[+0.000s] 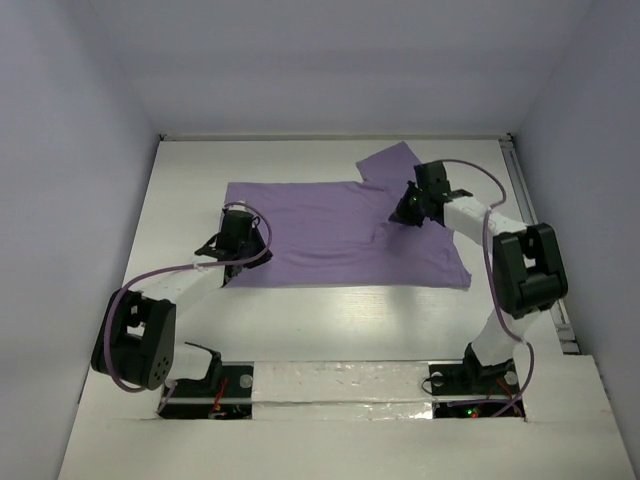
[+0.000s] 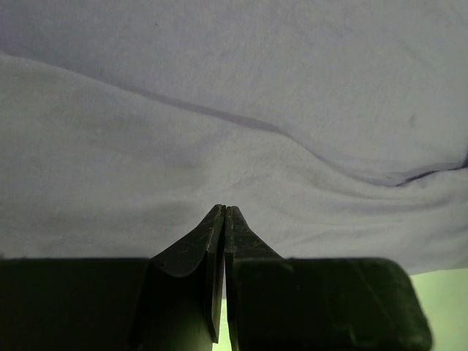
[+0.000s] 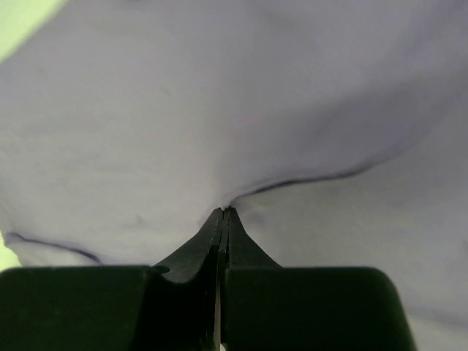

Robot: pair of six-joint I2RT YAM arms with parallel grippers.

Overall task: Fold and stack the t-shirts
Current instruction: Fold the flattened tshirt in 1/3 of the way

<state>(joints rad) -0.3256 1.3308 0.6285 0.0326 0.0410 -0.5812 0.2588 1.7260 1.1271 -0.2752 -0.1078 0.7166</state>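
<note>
Bench (image 1: 330,330), white and walled on three sides, carries the t-shirt (image 1: 330,235) at its middle, slightly toward the far side. The t-shirt lies flat as a rough rectangle with its long axis running left to right. One short sleeve (image 1: 390,162) juts out at the far right corner and points away from the arms, and the near right corner flares outward. The fabric is plain lavender-purple, thin and soft, with shallow wrinkles and no print.

The left arm (image 1: 170,280) bends out to the left, then reaches in to the t-shirt's left edge. The right arm (image 1: 520,270) rises along the right side and reaches left to the spot just below the sleeve.

The right end effector (image 3: 224,212) is closed on the t-shirt, and the cloth puckers into a crease at its tips. The left end effector (image 2: 224,212) is closed too, with its tips against the cloth. Whether it has any fabric pinched cannot be told.
</note>
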